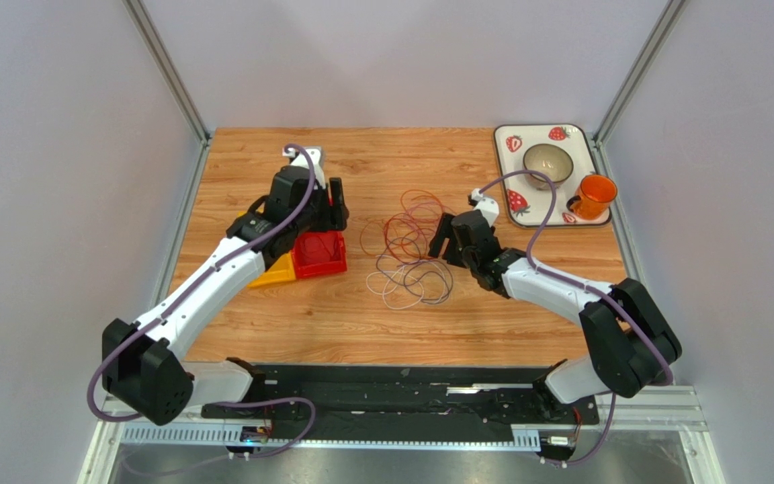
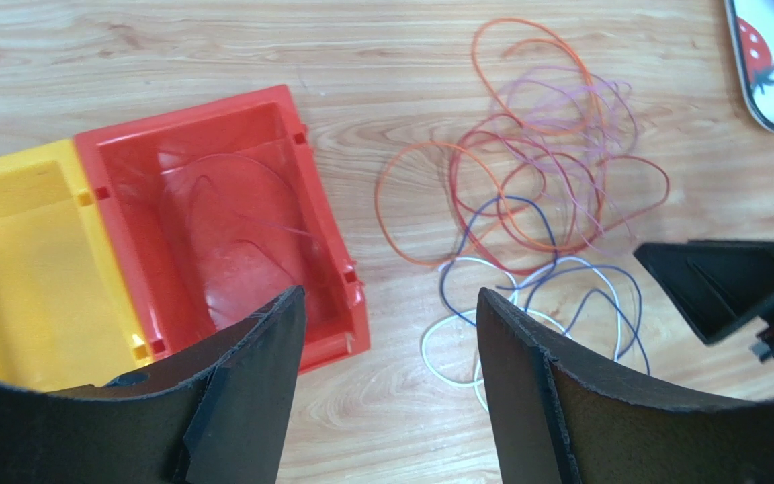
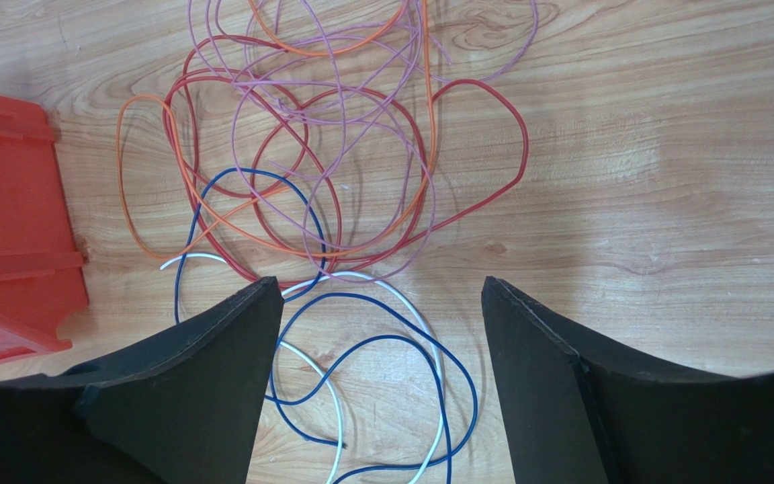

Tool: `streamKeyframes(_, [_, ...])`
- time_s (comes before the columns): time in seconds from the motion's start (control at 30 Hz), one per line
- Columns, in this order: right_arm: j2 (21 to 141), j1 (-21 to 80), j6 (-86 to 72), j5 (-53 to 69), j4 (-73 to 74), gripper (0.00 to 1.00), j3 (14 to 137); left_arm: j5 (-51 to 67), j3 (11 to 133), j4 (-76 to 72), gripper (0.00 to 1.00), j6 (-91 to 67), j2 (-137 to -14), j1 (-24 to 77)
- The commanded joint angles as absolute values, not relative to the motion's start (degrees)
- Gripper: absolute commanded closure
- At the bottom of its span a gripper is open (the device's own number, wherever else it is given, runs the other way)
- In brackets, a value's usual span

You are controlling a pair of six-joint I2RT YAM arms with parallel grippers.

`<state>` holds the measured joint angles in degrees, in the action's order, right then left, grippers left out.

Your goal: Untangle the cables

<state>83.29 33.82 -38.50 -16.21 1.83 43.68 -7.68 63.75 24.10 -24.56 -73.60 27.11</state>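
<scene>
The cables [image 1: 408, 245] lie in a loose tangle mid-table: thin red, orange, pale purple, blue and white loops. The left wrist view shows the tangle [image 2: 542, 187] to the right of a red bin [image 2: 219, 212]; one thin wire [image 2: 260, 227] lies inside that bin. My left gripper [image 1: 338, 205] is open and empty [image 2: 389, 294], above the bin's far right corner. My right gripper [image 1: 445, 240] is open and empty [image 3: 381, 284], just right of the tangle, over blue and white loops [image 3: 361, 333]. The red, orange and purple loops [image 3: 310, 171] lie beyond them.
A yellow bin [image 1: 275, 274] adjoins the red bin [image 1: 320, 257] on its left. A strawberry-pattern tray [image 1: 502, 136] at the back right holds a bowl [image 1: 549, 161] and an orange cup [image 1: 593, 195]. Grey walls enclose the table.
</scene>
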Motion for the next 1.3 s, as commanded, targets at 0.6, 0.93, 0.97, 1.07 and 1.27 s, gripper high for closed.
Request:
streamKeyframes(0.6, [81.04,33.57,-38.76,-17.76,0.53,0.23,43.16,-9.23,52.21,13.89,0.36,-26.45,-81.12,49.30])
streamKeyframes(0.93, [81.74,33.58,-37.88,-16.26,-0.62,0.23,43.86,-10.46,50.89,10.55,0.40,-26.54,-87.62,52.38])
streamKeyframes(0.97, [81.74,33.66,-37.79,-16.09,-0.62,0.23,43.86,-10.98,50.89,10.29,0.40,-26.54,-88.24,52.47])
streamKeyframes(1.07, [81.65,33.66,-37.71,-16.17,-0.79,0.23,43.68,-10.63,51.06,9.14,0.41,-26.19,-91.66,52.56])
streamKeyframes(1.27, [82.26,33.66,-37.53,-15.82,-0.62,0.23,44.12,-12.91,54.40,11.33,0.44,-25.40,-96.32,53.26])
